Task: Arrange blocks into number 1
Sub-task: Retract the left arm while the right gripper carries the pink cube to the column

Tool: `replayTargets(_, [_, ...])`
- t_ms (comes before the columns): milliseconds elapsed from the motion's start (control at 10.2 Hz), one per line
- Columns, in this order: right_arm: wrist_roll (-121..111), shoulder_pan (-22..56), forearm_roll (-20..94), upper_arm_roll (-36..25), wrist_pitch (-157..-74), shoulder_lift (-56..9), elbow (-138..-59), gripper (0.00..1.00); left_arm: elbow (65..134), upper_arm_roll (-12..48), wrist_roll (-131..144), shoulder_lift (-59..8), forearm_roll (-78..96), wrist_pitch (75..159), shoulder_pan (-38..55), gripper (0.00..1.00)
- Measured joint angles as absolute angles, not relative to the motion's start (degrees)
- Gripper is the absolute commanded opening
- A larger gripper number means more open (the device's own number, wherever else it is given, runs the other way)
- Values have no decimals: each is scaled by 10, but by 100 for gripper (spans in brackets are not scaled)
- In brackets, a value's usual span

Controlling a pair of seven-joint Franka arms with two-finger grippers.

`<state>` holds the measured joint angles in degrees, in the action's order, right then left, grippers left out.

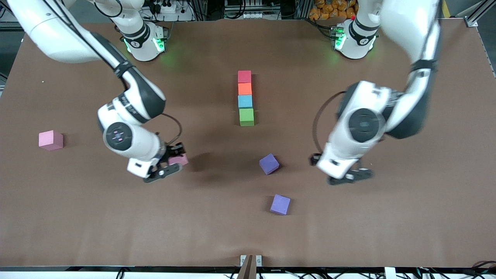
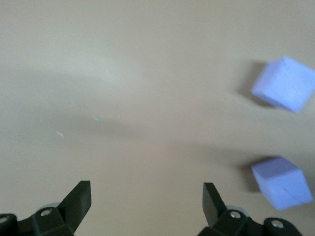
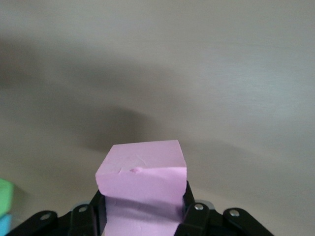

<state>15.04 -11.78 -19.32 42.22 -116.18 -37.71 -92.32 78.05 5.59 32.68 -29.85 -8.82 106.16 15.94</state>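
Four blocks lie in a straight touching column at mid-table: red (image 1: 244,76) nearest the robot bases, then orange (image 1: 245,88), light blue (image 1: 245,101) and green (image 1: 246,117). My right gripper (image 1: 171,160) is shut on a pink block (image 1: 181,159), held well above the table toward the right arm's end of the column; in the right wrist view the pink block (image 3: 141,177) fills the space between the fingers (image 3: 193,216), with the green block (image 3: 5,195) at the edge. A second pink block (image 1: 50,140) rests near the right arm's table end. My left gripper (image 1: 341,174) (image 2: 146,196) hangs open, holding nothing.
Two purple cubes lie on the table nearer the front camera than the column: one tilted (image 1: 269,164) (image 2: 284,83), one closer to the front edge (image 1: 280,204) (image 2: 283,183). The brown tabletop (image 1: 407,232) stretches wide around them.
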Motion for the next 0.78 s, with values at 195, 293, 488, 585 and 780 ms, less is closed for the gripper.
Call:
replayTargets(195, [225,-62,-190,422,-1165,-377,-909,0,780,57,288,-258,-93,1062,117,100])
replayTargets(293, [266,-26,-190,417,-1175,-378,-905,0,780,58,282,-236,-93,1061,105,100])
replayTargets(488, [337,38,-190,399,-1203,-379,-903,0,781,58,281,-195,-93,1056,96,100])
replayTargets(585, [361,60,-190,388,-1213,-380,-903,0,782,59,281,-179,-93,1048,94,100])
replayTargets(780, [380,116,-190,350,-1233,-383,-903,0,782,59,281,-150,-91,1031,77,100])
